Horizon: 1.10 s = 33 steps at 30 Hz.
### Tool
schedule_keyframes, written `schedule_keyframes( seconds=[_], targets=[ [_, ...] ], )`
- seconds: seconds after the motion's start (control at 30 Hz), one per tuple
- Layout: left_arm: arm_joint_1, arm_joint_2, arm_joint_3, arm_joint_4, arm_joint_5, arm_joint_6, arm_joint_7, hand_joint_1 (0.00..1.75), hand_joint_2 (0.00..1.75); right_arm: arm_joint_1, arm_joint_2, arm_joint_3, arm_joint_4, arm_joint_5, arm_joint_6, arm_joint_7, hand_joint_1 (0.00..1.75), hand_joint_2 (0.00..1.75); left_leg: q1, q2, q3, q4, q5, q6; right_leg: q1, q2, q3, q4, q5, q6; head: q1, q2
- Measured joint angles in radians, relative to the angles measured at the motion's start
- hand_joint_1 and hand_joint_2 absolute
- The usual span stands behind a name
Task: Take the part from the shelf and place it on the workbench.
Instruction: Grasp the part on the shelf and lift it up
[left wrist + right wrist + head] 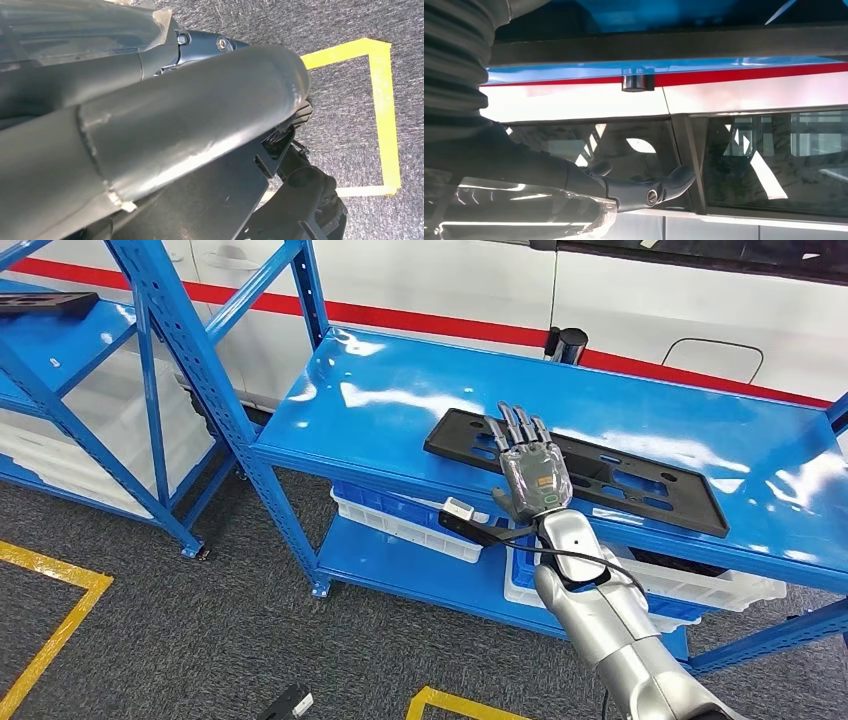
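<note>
A long flat black part (pixel 640 480) with cut-outs lies on the top of the blue workbench (pixel 400 400), near its front edge. My right hand (pixel 530 470) is stretched out over the part's left half, palm down and fingers straight, holding nothing. In the right wrist view its thumb (pixel 644 192) sticks out free, and the part's dark edge (pixel 674 42) runs along the blue surface. My left hand (pixel 175 125) hangs by my side over the carpet; its thick grey thumb covers the fingers.
A second black part (pixel 45 303) lies on the blue shelf (pixel 90 340) at far left. White and blue crates (pixel 410 525) sit under the workbench. A white vehicle with a red stripe (pixel 450 280) stands behind. Yellow tape (pixel 50 640) marks the carpet.
</note>
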Motion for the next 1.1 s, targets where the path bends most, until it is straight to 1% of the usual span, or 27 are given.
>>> schedule_keyframes(
  seconds=[0.23, 0.53, 0.73, 1.0, 1.1],
  targets=[
    [-0.001, 0.0, 0.0, 0.0, -0.001, -0.007, 0.0, 0.0, 0.0, -0.025, 0.007, 0.001, 0.045, 0.019, 0.001, 0.012, 0.0, 1.75, 0.004, 0.001, 0.0, 0.0, 0.0, 0.0, 0.001, 0.0, -0.001, 0.0, 0.0, 0.0, 0.0, 0.0],
    [-0.001, 0.002, 0.004, 0.0, 0.011, 0.006, 0.005, 0.0, 0.0, -0.122, 0.012, -0.001, 0.217, 0.031, -0.01, 0.051, 0.0, 1.75, 0.005, 0.001, 0.0, 0.0, 0.0, 0.0, 0.003, 0.0, -0.001, 0.0, 0.0, 0.0, 0.0, 0.0],
    [0.0, 0.004, 0.014, 0.002, 0.02, 0.019, 0.017, 0.0, 0.0, -0.18, 0.012, -0.034, 0.319, 0.021, -0.02, 0.082, 0.0, 1.75, 0.004, 0.001, 0.0, 0.0, 0.0, 0.0, 0.003, 0.0, 0.0, 0.0, 0.0, 0.0, 0.0, 0.0],
    [0.001, 0.005, 0.016, 0.004, 0.019, 0.018, 0.025, 0.0, 0.0, -0.191, 0.005, -0.088, 0.344, 0.034, -0.023, 0.098, 0.0, 1.75, 0.004, 0.001, 0.0, 0.0, 0.0, 0.0, 0.003, 0.0, -0.001, 0.0, 0.0, 0.0, 0.0, 0.0],
    [0.001, 0.006, 0.016, 0.006, 0.02, 0.02, 0.037, 0.0, 0.0, -0.187, 0.0, -0.104, 0.341, 0.038, -0.018, 0.1, 1.28, 1.75, 0.004, 0.001, 0.0, 0.0, 0.0, 0.0, 0.003, 0.0, -0.001, 0.0, 0.0, 0.0, 0.0, 0.0]
  ],
)
